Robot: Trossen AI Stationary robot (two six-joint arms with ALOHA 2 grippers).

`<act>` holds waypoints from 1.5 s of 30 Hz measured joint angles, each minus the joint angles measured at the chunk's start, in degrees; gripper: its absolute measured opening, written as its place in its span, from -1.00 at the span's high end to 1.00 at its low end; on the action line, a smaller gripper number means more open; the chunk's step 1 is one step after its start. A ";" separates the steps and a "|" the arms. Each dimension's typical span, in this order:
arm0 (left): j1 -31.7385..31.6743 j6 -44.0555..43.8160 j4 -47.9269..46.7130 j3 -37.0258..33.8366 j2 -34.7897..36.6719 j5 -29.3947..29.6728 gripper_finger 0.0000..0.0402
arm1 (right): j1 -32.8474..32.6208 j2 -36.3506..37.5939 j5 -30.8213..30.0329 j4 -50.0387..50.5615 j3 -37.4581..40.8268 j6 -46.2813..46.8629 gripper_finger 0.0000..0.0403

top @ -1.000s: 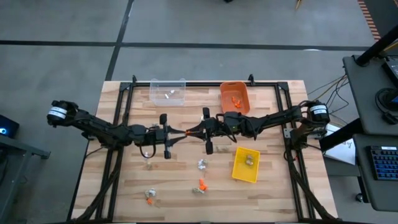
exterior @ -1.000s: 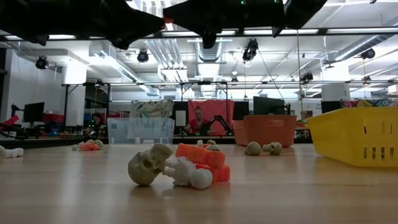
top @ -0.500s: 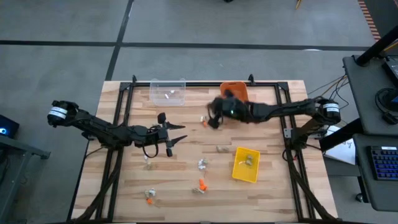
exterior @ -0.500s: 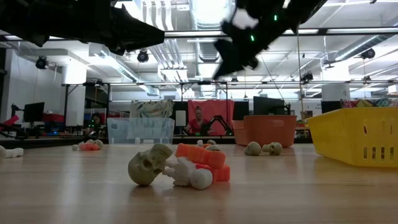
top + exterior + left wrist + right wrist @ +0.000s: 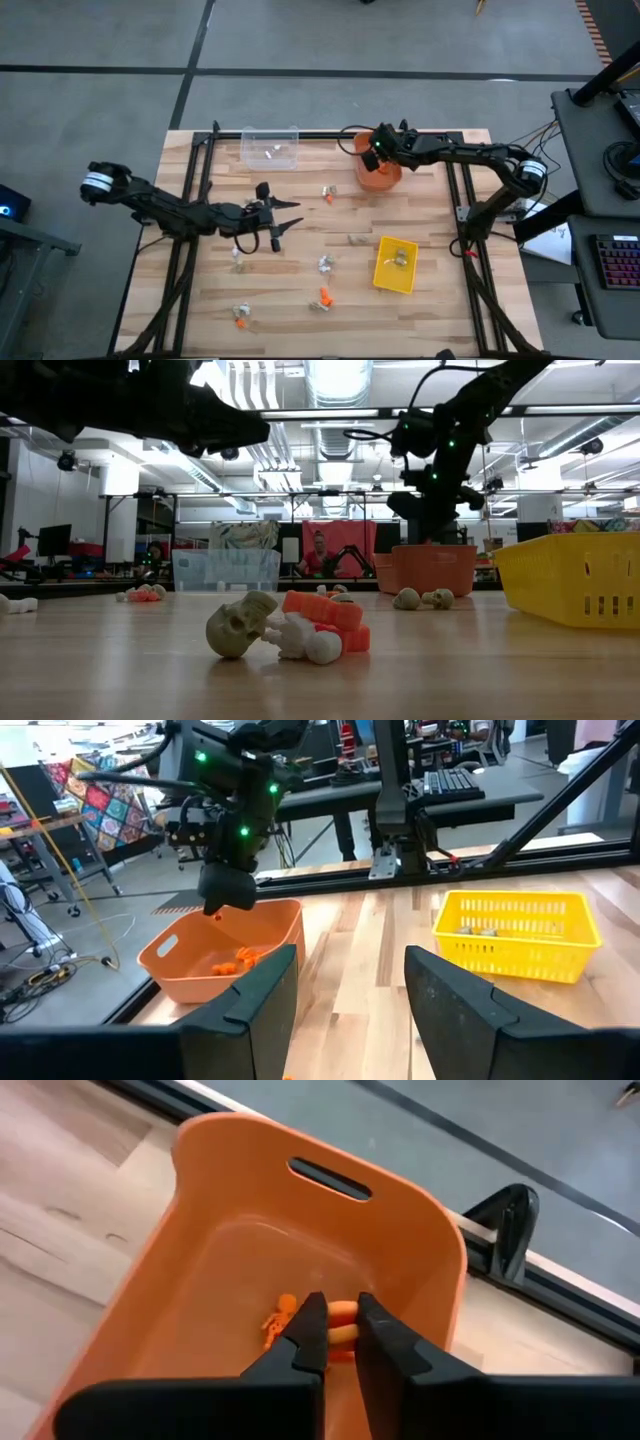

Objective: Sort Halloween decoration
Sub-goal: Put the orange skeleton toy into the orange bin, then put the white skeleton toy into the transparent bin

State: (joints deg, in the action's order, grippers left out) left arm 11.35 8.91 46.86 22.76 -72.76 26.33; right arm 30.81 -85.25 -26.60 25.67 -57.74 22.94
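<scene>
Hovering over the orange plastic bin at the far edge of the wooden table, the right gripper points down into it. Its two dark fingers stand almost together, and I cannot tell whether a small orange piece is between them or only lies on the bin floor beneath. Some bright orange trinkets are already in that bin, so I judge that orange pieces are collected there, and the gripper is above it to release one.

The left gripper waits near the middle of the table with its fingers spread apart and nothing between them. It faces the right arm, probably because it is free for the next piece.

The Halloween decoration is still not fully sorted. A dull tan skull with white and orange pieces lies in a small heap close to the low camera, and other tiny trinkets are scattered over the near half of the table. The yellow plastic basket holds some greyish pieces, and the clear plastic bin holds a few white ones. So each colour seems to have its own container.
</scene>
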 joint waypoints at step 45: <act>-15.15 -19.16 -32.30 20.91 -12.45 -8.31 0.25 | -23.07 16.55 2.54 -2.10 0.11 -1.56 0.35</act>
State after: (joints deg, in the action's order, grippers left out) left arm -3.80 -10.26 14.57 43.68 -85.21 18.02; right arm 7.74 -68.70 -24.06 23.58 -57.63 21.38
